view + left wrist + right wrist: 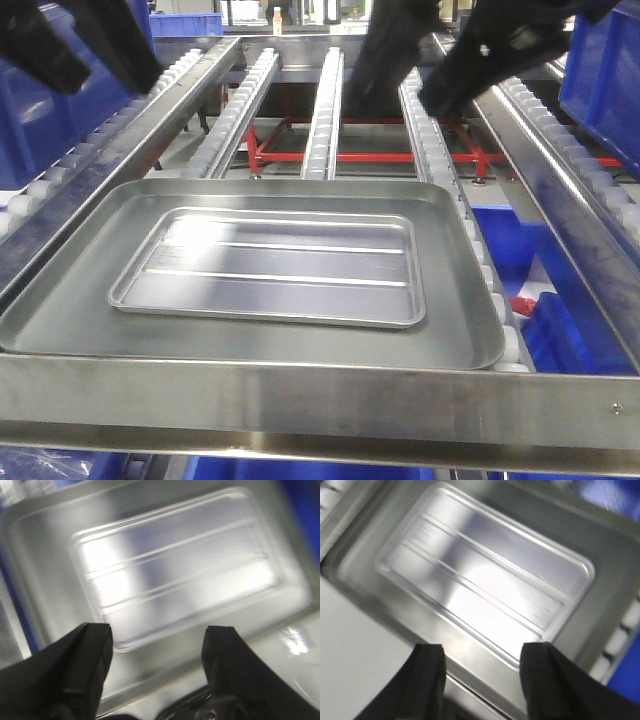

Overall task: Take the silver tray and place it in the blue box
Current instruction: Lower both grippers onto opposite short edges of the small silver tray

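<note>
Exterior front view: the silver tray (268,265) lies flat at frame centre, inside the larger grey tray (60,320), apart from its walls on all sides. The grey tray rests on the roller rails (325,110), behind the steel crossbar (300,400). The left arm (70,40) is at upper left and the right arm (470,50) at upper right, both above the rails and clear of the trays. Blue crates (605,70) border the upper corners. Left wrist view, motion-blurred: the left gripper (157,635) has its jaws spread apart with nothing between them; the silver tray fills the frame centre beyond them. Right wrist view: the right gripper (482,652) likewise shows separated jaws holding nothing, above the tray's near rim.
</note>
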